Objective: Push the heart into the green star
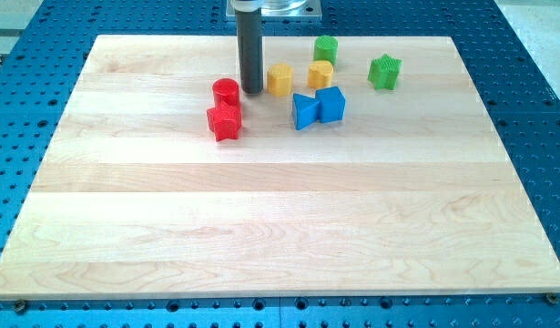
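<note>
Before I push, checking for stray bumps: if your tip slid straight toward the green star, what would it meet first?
Most likely the nearer yellow block, just to the view's right of my tip; the green star lies farther on. Depth is uncertain.

- Our rod (251, 46) gets chopped off by the view's top edge, so we can't see what it hangs from, just a bit of a grey mount (272, 8).
- We can tell which yellow block (280, 79) is the heart; it's the one farther from our rod.
- The wooden surface (280, 228) loses its bottom corners at the view's edge.
</note>
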You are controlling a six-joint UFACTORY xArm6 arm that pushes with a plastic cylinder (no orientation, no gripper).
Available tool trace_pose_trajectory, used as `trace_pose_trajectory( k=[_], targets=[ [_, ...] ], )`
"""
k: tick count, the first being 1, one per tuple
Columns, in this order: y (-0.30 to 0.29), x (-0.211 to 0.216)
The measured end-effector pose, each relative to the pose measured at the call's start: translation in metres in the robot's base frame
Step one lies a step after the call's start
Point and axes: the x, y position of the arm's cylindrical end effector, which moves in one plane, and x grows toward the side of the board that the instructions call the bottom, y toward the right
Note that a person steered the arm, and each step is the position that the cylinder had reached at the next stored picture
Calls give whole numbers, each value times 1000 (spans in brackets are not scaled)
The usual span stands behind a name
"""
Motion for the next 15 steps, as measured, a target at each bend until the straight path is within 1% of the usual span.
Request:
trace_pose_trajectory(
  k=[1, 2, 3, 5, 6, 7, 8, 9, 10, 12, 13, 15],
  targets=[
    [21, 0],
    [87, -15],
    [124, -29],
    [125, -29],
    [115, -29],
    [149, -17],
    [161, 5],
    [161, 15],
    [151, 21],
    [114, 21],
    [117, 21],
    [157, 21]
  ],
)
